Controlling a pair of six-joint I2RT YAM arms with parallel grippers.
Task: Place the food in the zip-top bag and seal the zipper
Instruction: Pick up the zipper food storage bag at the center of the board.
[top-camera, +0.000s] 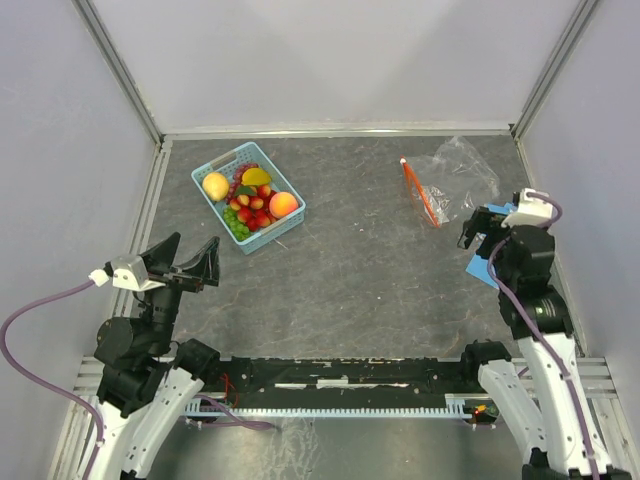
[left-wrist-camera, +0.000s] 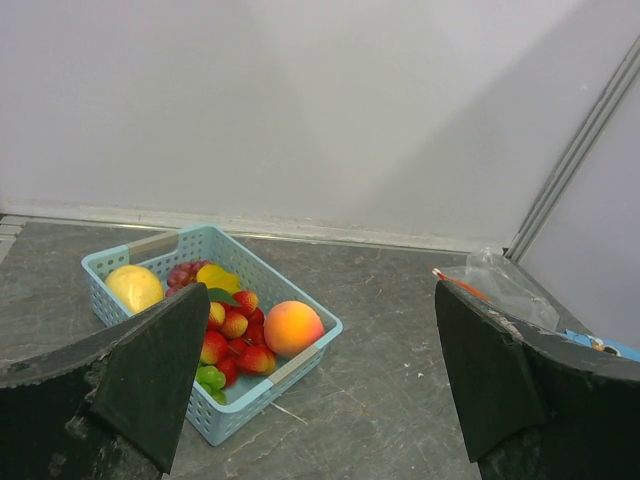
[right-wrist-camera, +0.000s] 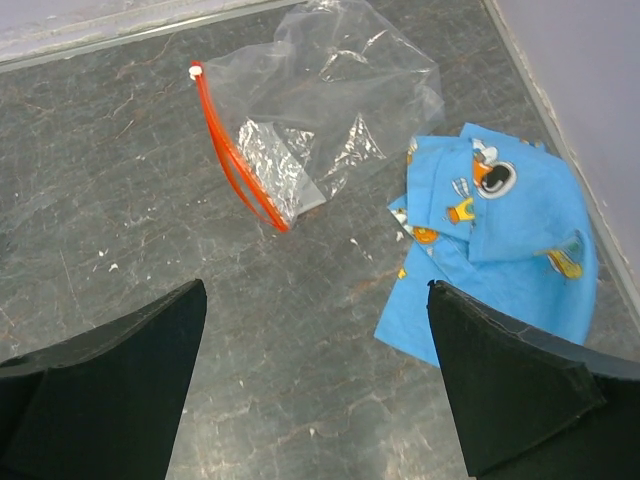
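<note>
The left gripper (left-wrist-camera: 320, 335) and right gripper (right-wrist-camera: 315, 300) hang spread, empty. The right does best pinching one zipper (right-wrist-camera: 230, 152) lip to open the zip-top bag (right-wrist-camera: 340, 90)

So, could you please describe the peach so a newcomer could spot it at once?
On the far left of the table sits a light blue basket of toy fruit. The peach lies in the basket corner nearest the table's middle. It is the only orange-pink ball, bigger than the red-and-yellow fruits beside it.
</note>
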